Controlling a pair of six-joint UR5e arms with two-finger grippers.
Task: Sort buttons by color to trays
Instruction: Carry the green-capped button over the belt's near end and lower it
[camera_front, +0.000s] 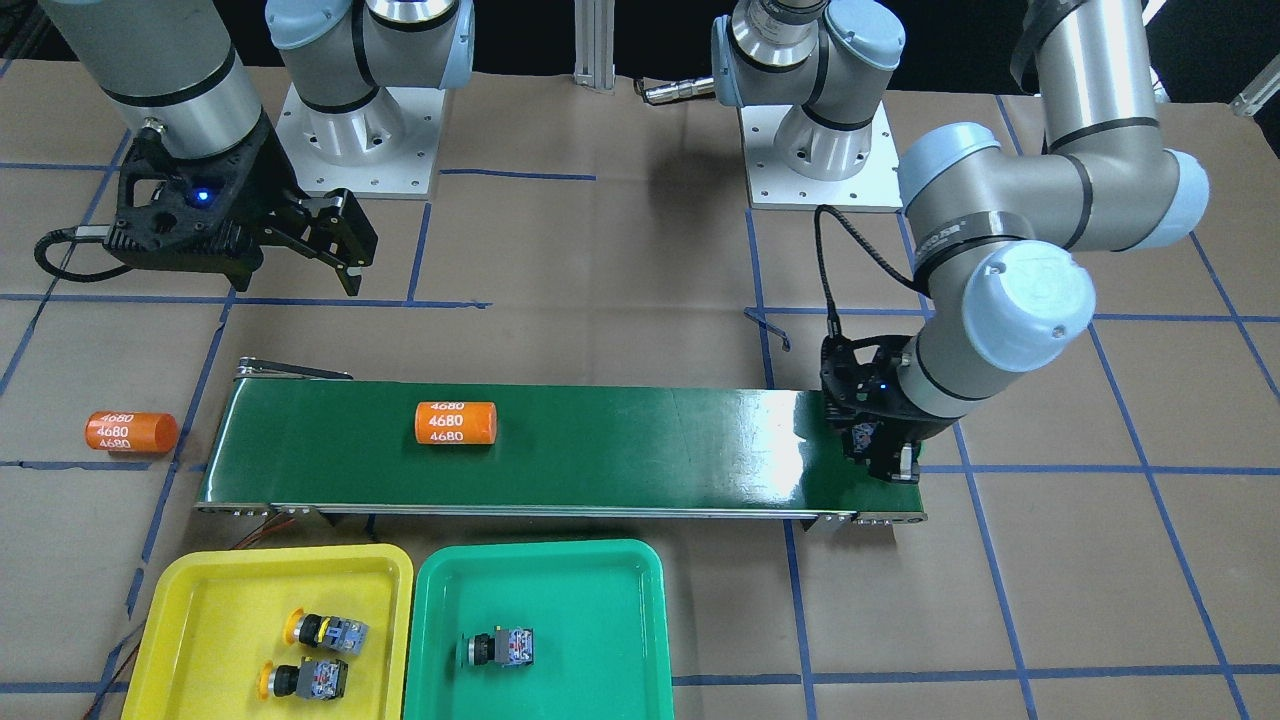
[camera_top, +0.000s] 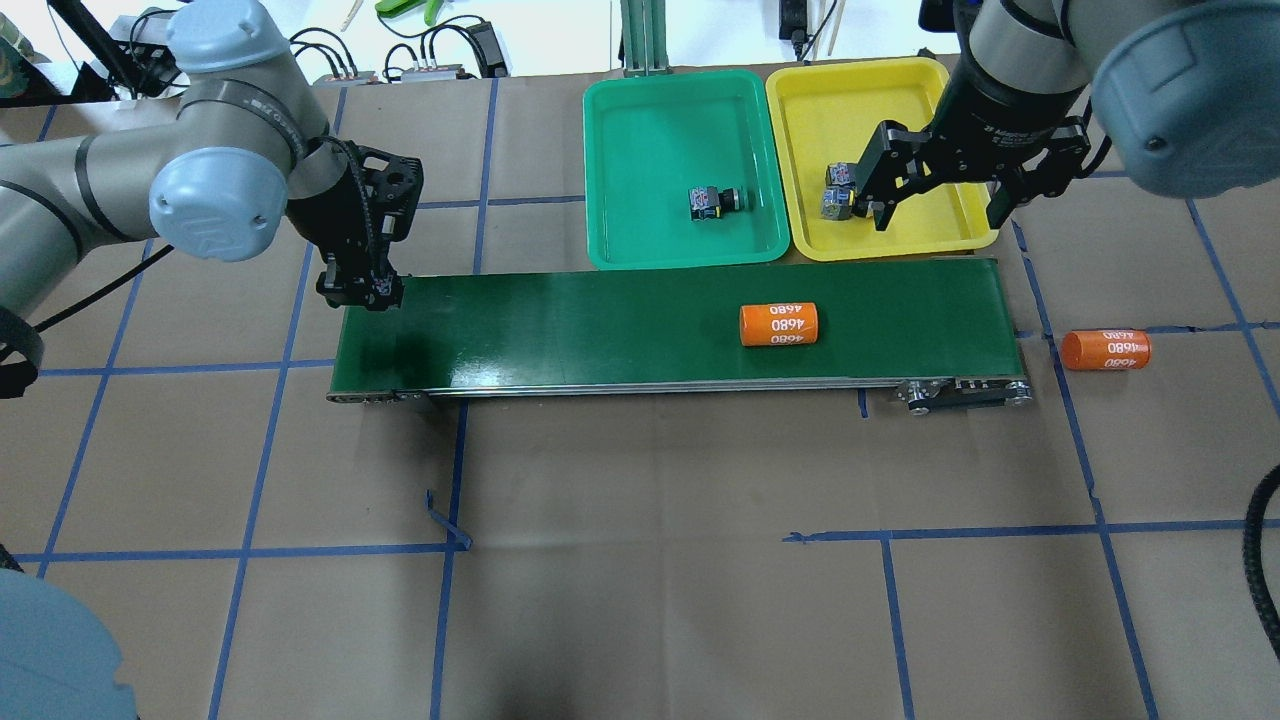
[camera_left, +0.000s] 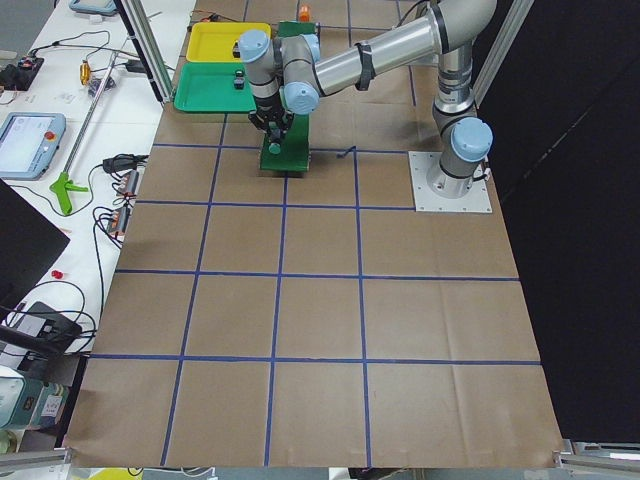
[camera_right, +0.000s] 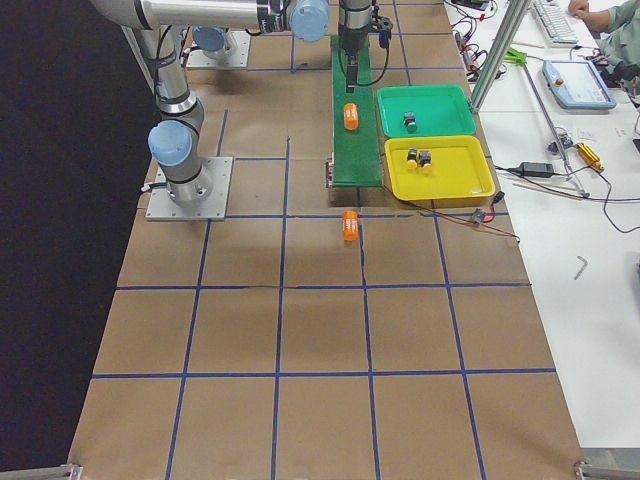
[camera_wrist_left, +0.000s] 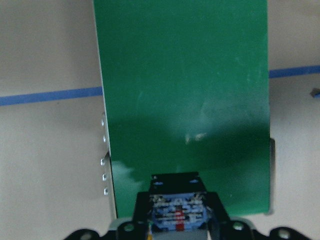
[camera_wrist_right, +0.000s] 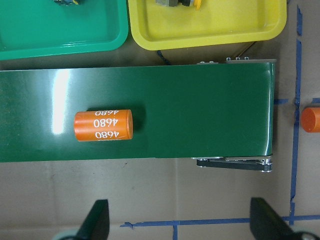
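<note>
Green belt (camera_front: 620, 450), from the front: at its end, left gripper (camera_front: 885, 455) clamped on the fourth button (camera_front: 862, 437), low over the surface. Could topple or roll off the edge if let go this near the end. Could also jam against the orange cylinder (camera_front: 456, 422) lying further along, if carried that way. On the side away from the robot, yellow tray (camera_front: 280, 555) with two yellow buttons (camera_front: 325, 632); just beside it, green tray (camera_front: 540, 548) with a single button (camera_front: 500, 648).

From overhead: right gripper (camera_top: 938, 215) spread wide, empty, held high.

Left wrist: blue-grey block gripped at the bottom edge, cap hidden; likely green, judging by the count.

Right wrist: fingers (camera_wrist_right: 97, 222) well apart, nothing between, cylinder on the belt beneath.
</note>
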